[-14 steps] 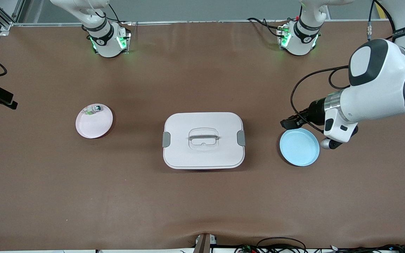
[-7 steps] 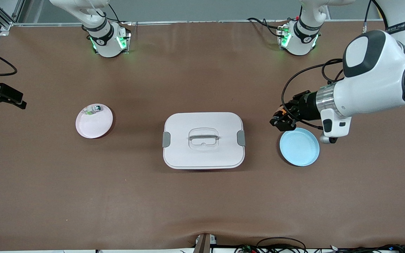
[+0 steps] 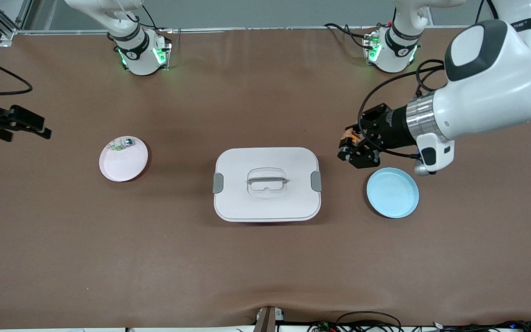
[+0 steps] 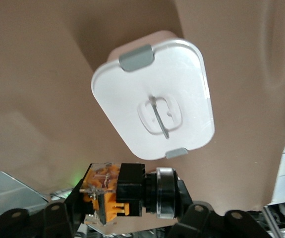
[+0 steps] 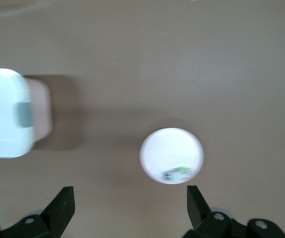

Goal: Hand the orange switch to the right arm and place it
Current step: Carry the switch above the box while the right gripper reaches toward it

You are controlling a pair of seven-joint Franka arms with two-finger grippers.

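My left gripper [image 3: 347, 146] is shut on the orange switch [image 3: 350, 134], a stubby part with a black body and an orange end. It holds the switch in the air over bare table between the white box [image 3: 267, 184] and the blue plate [image 3: 392, 192]. In the left wrist view the switch [image 4: 125, 193] lies sideways between the fingers [image 4: 58, 218], below the white box [image 4: 154, 96]. My right gripper [image 3: 35, 125] is open and empty over the table's edge at the right arm's end. Its wrist view [image 5: 130, 206] shows wide-apart fingertips [image 5: 63, 203].
A pink plate [image 3: 129, 163] holds a small clear, green and silver part [image 3: 122, 144]; both show in the right wrist view, the plate [image 5: 172, 148] and the part [image 5: 177, 172]. The white lidded box with grey latches stands mid-table. The blue plate is bare.
My left gripper has risen off the blue plate with the orange switch and moved toward the white box. My right gripper has come in from the table's edge toward the pink plate.
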